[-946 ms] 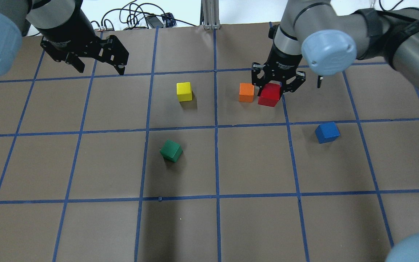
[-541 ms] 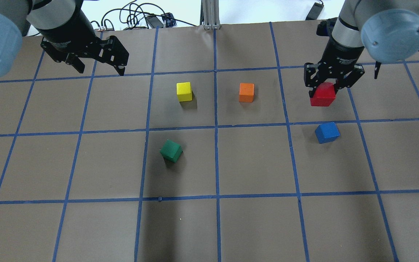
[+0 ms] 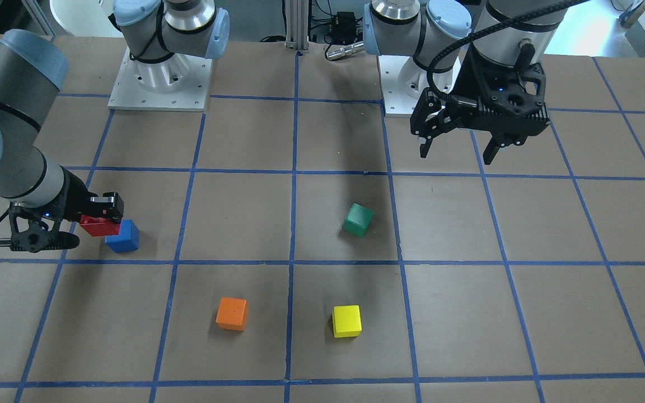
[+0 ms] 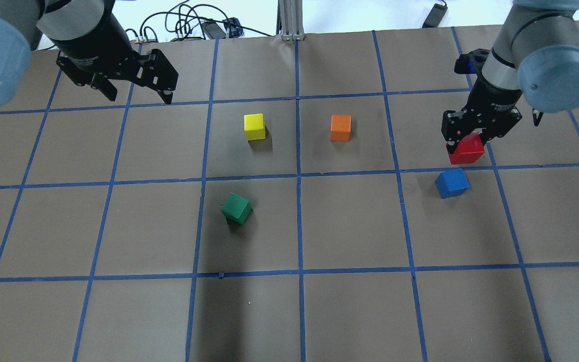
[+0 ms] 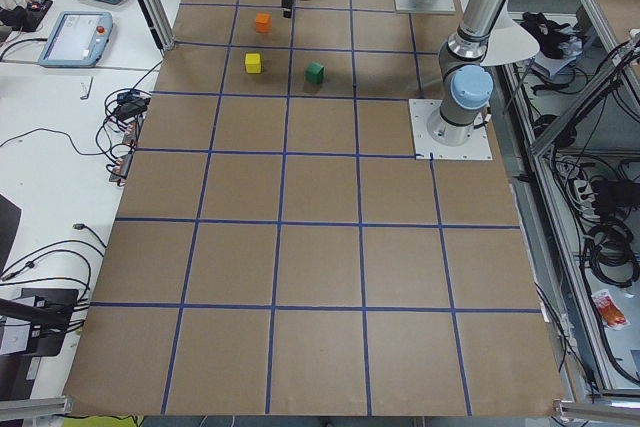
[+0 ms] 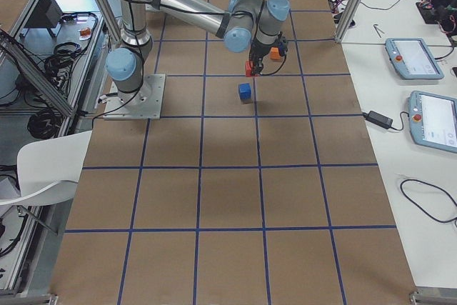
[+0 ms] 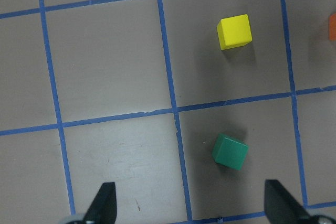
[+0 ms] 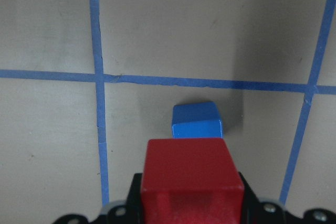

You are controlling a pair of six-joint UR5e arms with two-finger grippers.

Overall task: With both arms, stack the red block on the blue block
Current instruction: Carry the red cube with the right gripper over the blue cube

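My right gripper (image 4: 466, 146) is shut on the red block (image 4: 466, 151) and holds it above the table, just beyond the blue block (image 4: 452, 183). In the right wrist view the red block (image 8: 191, 174) fills the lower middle, with the blue block (image 8: 196, 121) on the table right past it. In the front-facing view the red block (image 3: 98, 226) hangs beside and slightly above the blue block (image 3: 123, 237). My left gripper (image 4: 136, 90) is open and empty, high over the far left of the table; its fingertips (image 7: 102, 208) frame bare paper.
A yellow cube (image 4: 254, 126) and an orange cube (image 4: 340, 127) sit in the far middle squares. A green cube (image 4: 236, 208) lies tilted nearer the centre. Brown paper with a blue tape grid (image 4: 298, 176) covers the table. Cables (image 4: 189, 25) lie at the far edge.
My right gripper has carried the red block from beside the orange cube rightward, then toward the blue block. The left arm and the other cubes have not moved.
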